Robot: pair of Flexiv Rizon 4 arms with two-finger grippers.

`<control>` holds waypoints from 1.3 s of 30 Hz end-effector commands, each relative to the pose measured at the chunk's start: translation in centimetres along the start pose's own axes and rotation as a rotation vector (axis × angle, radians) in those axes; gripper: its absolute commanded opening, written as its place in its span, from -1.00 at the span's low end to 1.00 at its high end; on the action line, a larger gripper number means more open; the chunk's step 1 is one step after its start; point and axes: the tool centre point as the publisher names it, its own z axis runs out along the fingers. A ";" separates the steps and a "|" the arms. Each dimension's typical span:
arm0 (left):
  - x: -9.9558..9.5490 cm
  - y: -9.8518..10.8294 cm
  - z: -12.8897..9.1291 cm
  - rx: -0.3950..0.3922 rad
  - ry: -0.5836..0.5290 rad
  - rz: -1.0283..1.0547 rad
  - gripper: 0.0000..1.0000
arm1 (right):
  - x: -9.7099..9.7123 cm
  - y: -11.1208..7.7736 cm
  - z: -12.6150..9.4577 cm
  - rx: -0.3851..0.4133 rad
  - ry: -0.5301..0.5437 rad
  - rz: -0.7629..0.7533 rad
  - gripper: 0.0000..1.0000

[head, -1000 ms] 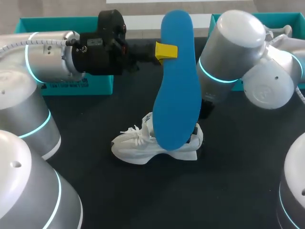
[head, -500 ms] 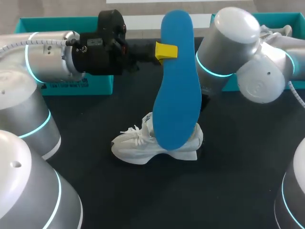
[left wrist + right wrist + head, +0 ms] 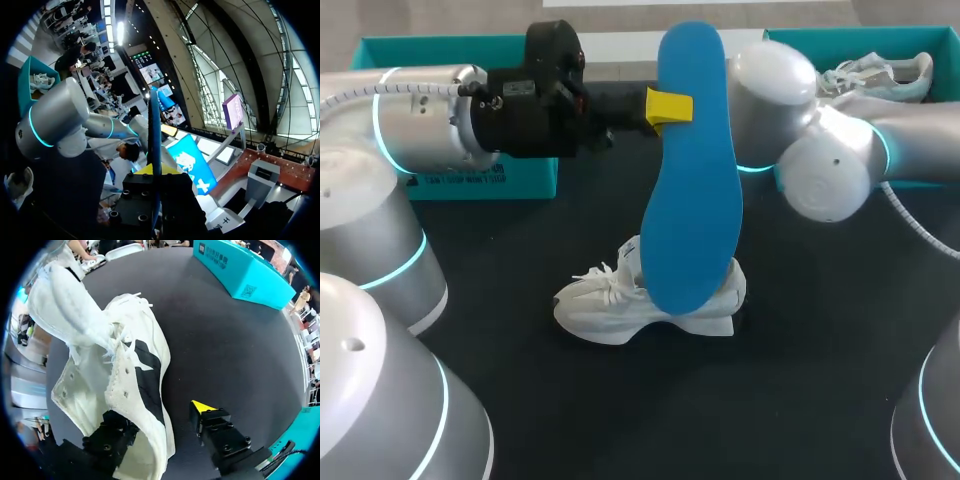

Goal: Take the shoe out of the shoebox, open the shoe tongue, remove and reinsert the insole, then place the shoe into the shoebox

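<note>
Pinches blue insole [image 3: 692, 200] in left gripper [image 3: 668, 108], upright above white shoe [image 3: 620, 305]; light, bendy, prob. best gripped at edge. Holds right gripper [image 3: 155, 419] wide & empty at shoe's collar.

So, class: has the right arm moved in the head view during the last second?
Yes. The right arm has come down to the white shoe; the shoe has stayed put.
</note>
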 end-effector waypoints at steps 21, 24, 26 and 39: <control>0.0 0.2 0.0 0.002 -0.001 0.000 -1.00 | 3.5 -1.6 -4.7 -0.147 -0.032 0.642 -1.00; 0.0 0.2 0.0 0.002 -0.001 0.000 -1.00 | 4.0 -1.7 -5.3 -0.233 -0.091 0.820 -1.00; 0.0 0.2 0.0 0.002 -0.001 0.000 -1.00 | 4.6 -1.9 -5.3 -0.279 -0.113 0.938 -1.00; 0.0 0.2 0.0 0.002 -0.001 0.000 -1.00 | 5.1 -1.9 -5.1 -0.317 -0.187 1.026 -1.00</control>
